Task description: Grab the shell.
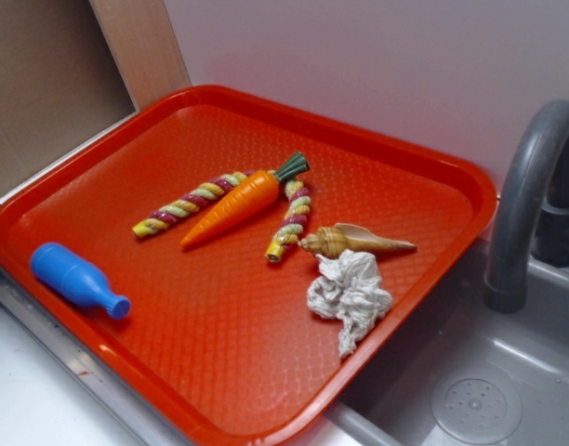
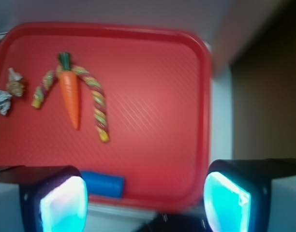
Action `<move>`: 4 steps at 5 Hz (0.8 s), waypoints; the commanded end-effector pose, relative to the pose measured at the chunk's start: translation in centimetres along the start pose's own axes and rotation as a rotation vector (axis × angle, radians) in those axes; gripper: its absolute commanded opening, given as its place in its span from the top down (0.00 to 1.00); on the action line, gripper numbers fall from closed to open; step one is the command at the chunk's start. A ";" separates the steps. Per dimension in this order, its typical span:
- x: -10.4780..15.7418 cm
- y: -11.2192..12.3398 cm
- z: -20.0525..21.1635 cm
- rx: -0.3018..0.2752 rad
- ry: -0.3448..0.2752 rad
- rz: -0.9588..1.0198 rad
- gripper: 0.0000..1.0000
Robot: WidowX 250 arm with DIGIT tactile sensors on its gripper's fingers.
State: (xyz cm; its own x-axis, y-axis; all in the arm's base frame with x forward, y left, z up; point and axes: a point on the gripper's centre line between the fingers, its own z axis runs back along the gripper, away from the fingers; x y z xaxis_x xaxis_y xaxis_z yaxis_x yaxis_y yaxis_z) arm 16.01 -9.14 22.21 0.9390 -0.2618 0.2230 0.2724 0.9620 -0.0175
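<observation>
An orange-red tray [image 1: 219, 353] with a fine pebbled texture and a raised rim fills most of the exterior view, sitting askew on a pale counter. Past its 3 o'clock edge lies a grey sink [image 1: 470, 400] with a round drain, and a curved grey faucet [image 1: 531, 195] rises at the right. A plain white wall [image 1: 359, 65] stands behind, and a tan wooden board [image 1: 140, 46] leans at 11 o'clock with cardboard-brown surface left of it.

The shell [image 1: 354, 242] lies on the tray at about 3 o'clock from the tray's middle, its ribbed rounded end toward the centre and its pointed tip aimed toward the faucet. Just below it, touching or nearly so, sits a crumpled white rag [image 1: 350, 293]. At the shell's 9 o'clock is a bent twisted rope stick [image 1: 289, 221]; a plastic carrot [image 1: 247, 200] lies across its bend. A blue toy bottle [image 1: 75, 277] lies near the tray's 8 o'clock rim, well apart from the rest.

From my wrist view, my pincer [image 2: 145, 200] is spread wide with nothing between its fingers [image 2: 63, 205], hanging over the tray's near rim. There the shell [image 2: 15, 84] shows blurred at 10 o'clock, far from me.
</observation>
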 end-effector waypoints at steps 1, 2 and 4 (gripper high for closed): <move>4.2 -8.0 -4.2 -0.048 -0.091 -0.265 0.00; 5.7 -11.4 -7.1 -0.101 -0.067 -0.341 0.00; 8.6 -17.1 -13.2 -0.205 -0.010 -0.457 0.00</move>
State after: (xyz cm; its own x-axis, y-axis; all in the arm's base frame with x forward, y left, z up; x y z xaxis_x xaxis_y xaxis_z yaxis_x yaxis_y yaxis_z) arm 22.77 -28.01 9.25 0.7246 -0.6611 0.1948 0.6852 0.7213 -0.1010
